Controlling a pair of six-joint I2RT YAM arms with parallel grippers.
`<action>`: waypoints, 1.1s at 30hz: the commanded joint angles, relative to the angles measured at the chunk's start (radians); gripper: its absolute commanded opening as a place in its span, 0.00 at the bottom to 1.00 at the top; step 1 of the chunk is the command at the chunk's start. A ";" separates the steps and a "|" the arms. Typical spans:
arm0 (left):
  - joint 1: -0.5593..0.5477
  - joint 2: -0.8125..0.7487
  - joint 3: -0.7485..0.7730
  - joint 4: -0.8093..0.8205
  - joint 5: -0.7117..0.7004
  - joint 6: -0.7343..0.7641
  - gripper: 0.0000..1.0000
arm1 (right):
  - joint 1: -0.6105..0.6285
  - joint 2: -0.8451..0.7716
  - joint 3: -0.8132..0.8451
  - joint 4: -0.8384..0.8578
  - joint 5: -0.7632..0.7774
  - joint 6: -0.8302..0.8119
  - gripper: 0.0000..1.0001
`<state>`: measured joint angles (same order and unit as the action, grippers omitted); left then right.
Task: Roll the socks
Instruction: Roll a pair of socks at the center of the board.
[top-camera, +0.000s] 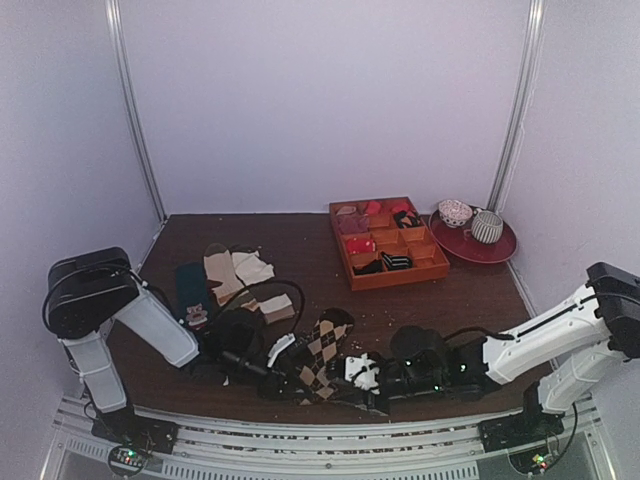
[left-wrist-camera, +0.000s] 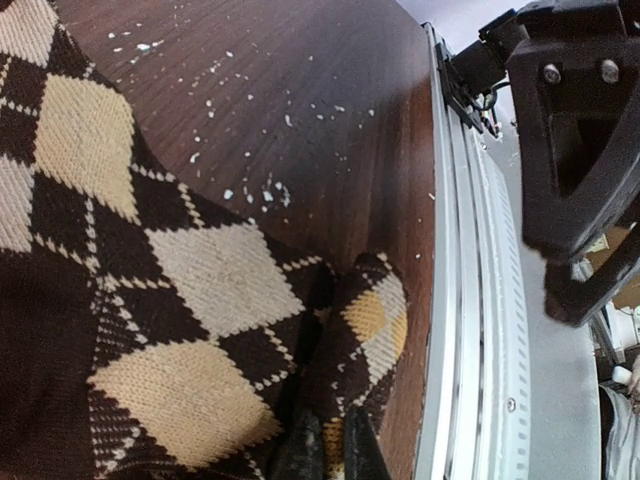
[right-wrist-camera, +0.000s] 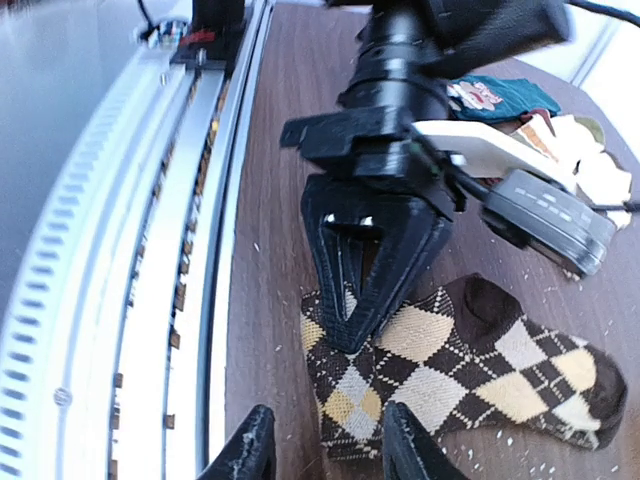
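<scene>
The argyle socks (top-camera: 325, 345) lie flat near the table's front edge, brown with cream and tan diamonds, their dark end (right-wrist-camera: 490, 300) pointing away. My left gripper (left-wrist-camera: 335, 445) is shut on a raised fold of the socks (left-wrist-camera: 200, 270) at their near end, close to the rail. From the right wrist view, the left gripper (right-wrist-camera: 365, 315) shows as a black wedge pressed onto the sock's edge. My right gripper (right-wrist-camera: 330, 450) is open just short of that same end. Its fingertips (right-wrist-camera: 415, 445) stand apart with only the sock's corner (right-wrist-camera: 350, 400) between them, not gripped.
The metal rail (left-wrist-camera: 470, 300) runs along the table's front edge beside both grippers. A dark teal sock (top-camera: 190, 290) and cream and striped socks (top-camera: 235, 270) lie at the back left. A wooden compartment tray (top-camera: 437, 268) and a red plate (top-camera: 480, 250) with cups stand at the back right.
</scene>
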<state>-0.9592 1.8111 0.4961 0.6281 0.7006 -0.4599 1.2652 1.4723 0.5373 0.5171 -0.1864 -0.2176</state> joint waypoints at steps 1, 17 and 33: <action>0.004 0.079 -0.033 -0.326 -0.044 0.003 0.00 | 0.053 0.087 0.079 -0.075 0.206 -0.241 0.38; 0.011 0.082 -0.048 -0.307 -0.037 0.016 0.00 | 0.061 0.260 0.189 -0.172 0.231 -0.268 0.40; 0.014 -0.104 -0.028 -0.347 -0.218 0.109 0.50 | 0.006 0.298 0.204 -0.293 0.041 -0.015 0.05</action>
<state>-0.9474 1.7729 0.5114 0.5526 0.7151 -0.4191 1.3113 1.7584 0.7513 0.3229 -0.0029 -0.3672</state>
